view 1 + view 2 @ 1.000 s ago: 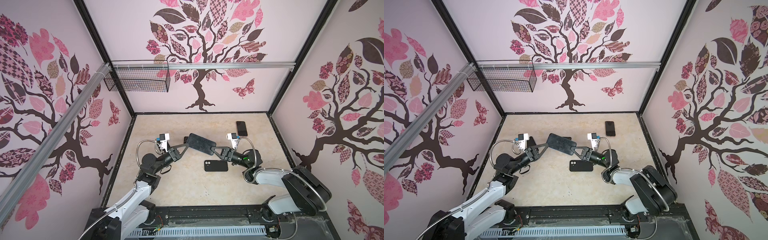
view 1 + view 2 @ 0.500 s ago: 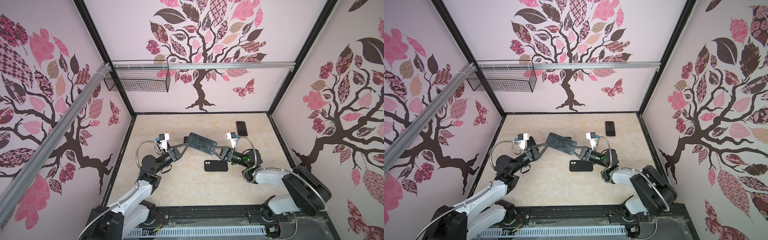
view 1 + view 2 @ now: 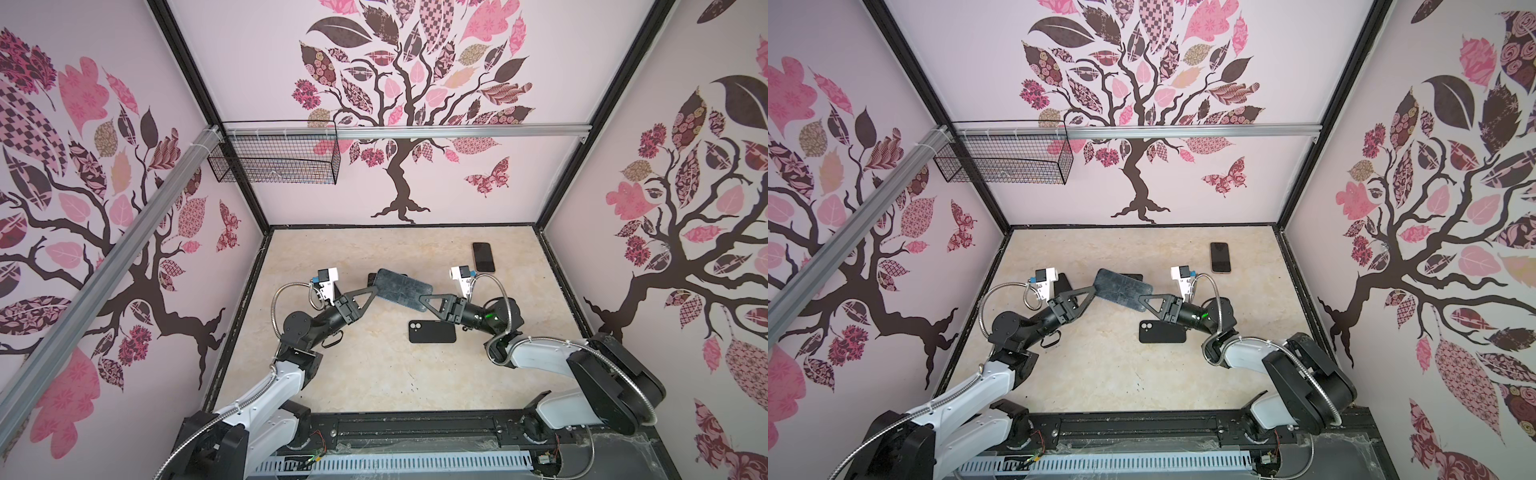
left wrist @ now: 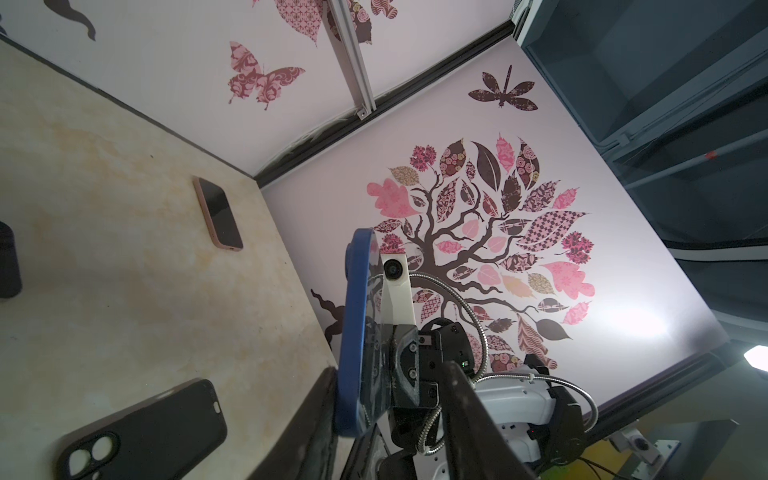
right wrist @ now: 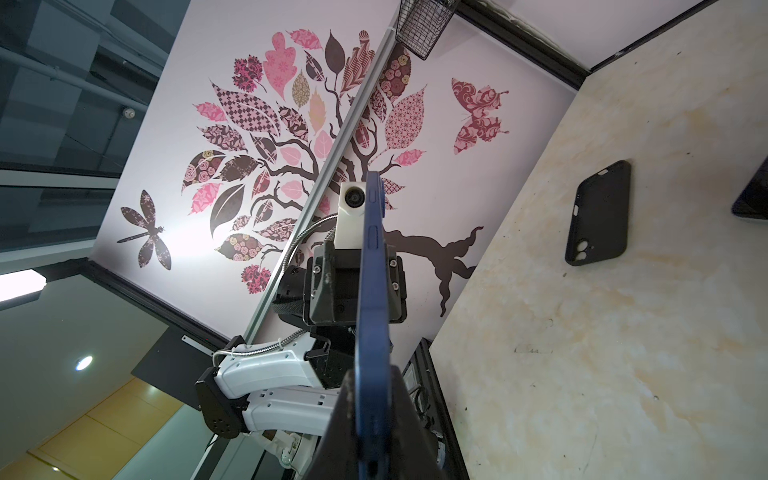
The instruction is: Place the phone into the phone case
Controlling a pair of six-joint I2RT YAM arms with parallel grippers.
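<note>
left gripper (image 3: 372, 291), beyond the case (image 3: 432, 331) and to its left, has its jaws parted wider than the phone (image 3: 401, 289) is thick, with one finger close against it. the blue phone hangs tilted in the air just beyond the case, off the table (image 3: 353, 374). right gripper (image 3: 420, 297), over the case's far edge, is pinched tight on the phone's other end. a pink phone (image 3: 483, 257) lies flat, well beyond the case to the right.

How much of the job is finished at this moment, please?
Not done yet: the phone is still out of the black case. In hand: the right end effector is shut on it in the air; the left end effector is open around its other end. Remaining: putting it into the case.
</note>
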